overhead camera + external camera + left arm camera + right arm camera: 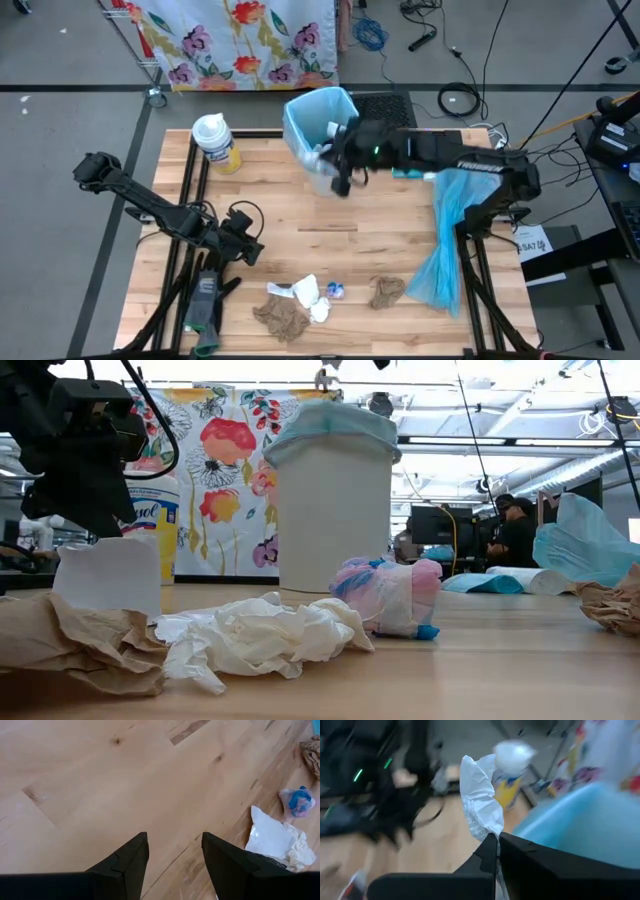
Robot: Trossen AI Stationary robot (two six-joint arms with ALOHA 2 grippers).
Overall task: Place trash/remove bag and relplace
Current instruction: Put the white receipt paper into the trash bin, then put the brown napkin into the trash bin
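A white bin lined with a light blue bag (318, 118) stands at the table's far middle, also in the low view (335, 500). My right gripper (498, 840) hovers by the bin's near rim (341, 172), shut on a white paper scrap (480, 800). Trash lies near the front edge: brown paper towels (282, 318) (386, 291), white tissue (310, 292) (275, 837) and a bluish-purple wrapper (336, 290) (297, 801). My left gripper (175, 837) is open above bare wood, left of the scraps (248, 245). My right gripper pinches the white paper scrap by its lower end (488, 827) between its two shut fingers. The crumpled scrap stands up beyond the fingertips, lifted clear of the table, beside the blue-lined bin (580, 820).
A wipes canister (216, 141) stands at the far left of the table. A loose blue bag (446, 240) drapes along the right side. Black-and-grey gloves (205, 300) lie at the near left. A floral cloth (240, 40) hangs beyond the far edge.
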